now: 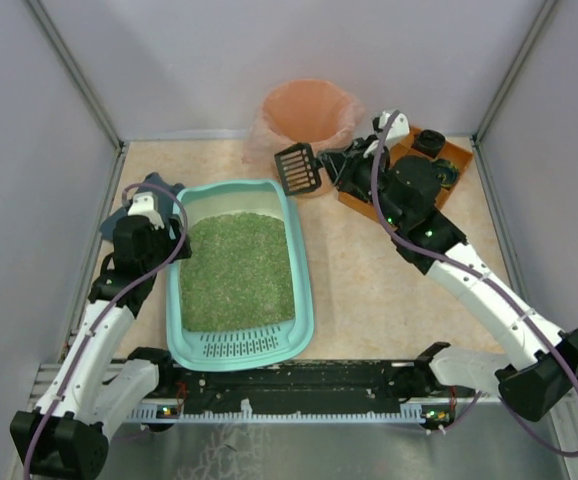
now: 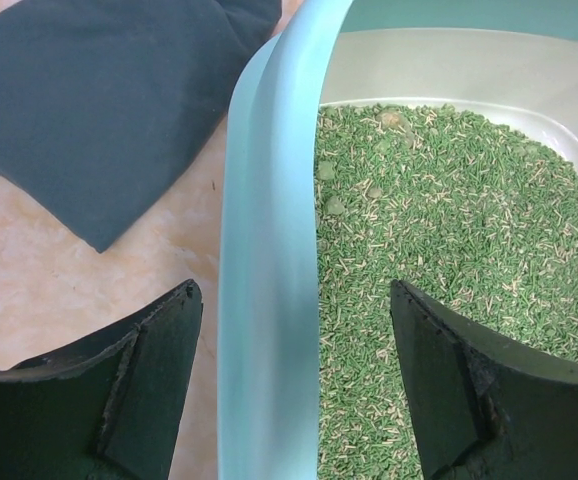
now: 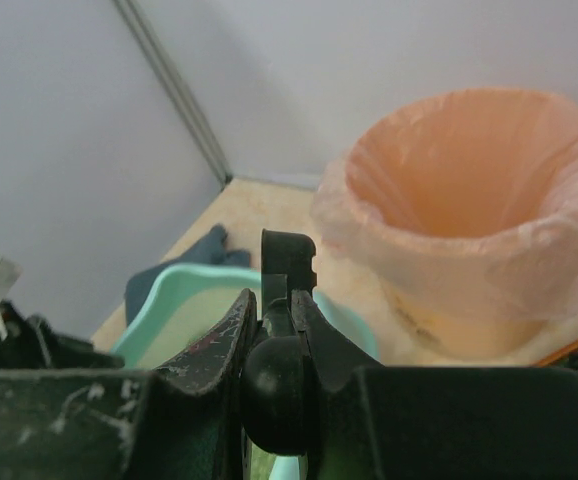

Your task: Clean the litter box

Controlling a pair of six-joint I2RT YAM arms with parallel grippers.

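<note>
The teal litter box (image 1: 304, 300) lies left of centre, filled with green litter (image 1: 237, 270), its slotted ledge (image 1: 239, 345) at the near end. My left gripper (image 1: 169, 212) is open at the box's far left corner. In the left wrist view its jaws (image 2: 294, 300) straddle the teal rim (image 2: 264, 300), one finger outside, one over the litter (image 2: 449, 220), not closed on it. My right gripper (image 1: 341, 165) is shut on the handle of a black slotted scoop (image 1: 297, 168), held in the air between the box and the bin. The right wrist view shows the handle (image 3: 287, 265) clamped.
A round bin with a peach liner (image 1: 309, 112) stands at the back, right behind the scoop, and shows in the right wrist view (image 3: 469, 190). An orange compartment tray (image 1: 457, 155) sits back right. A dark cloth (image 2: 99, 100) lies left of the box's far corner.
</note>
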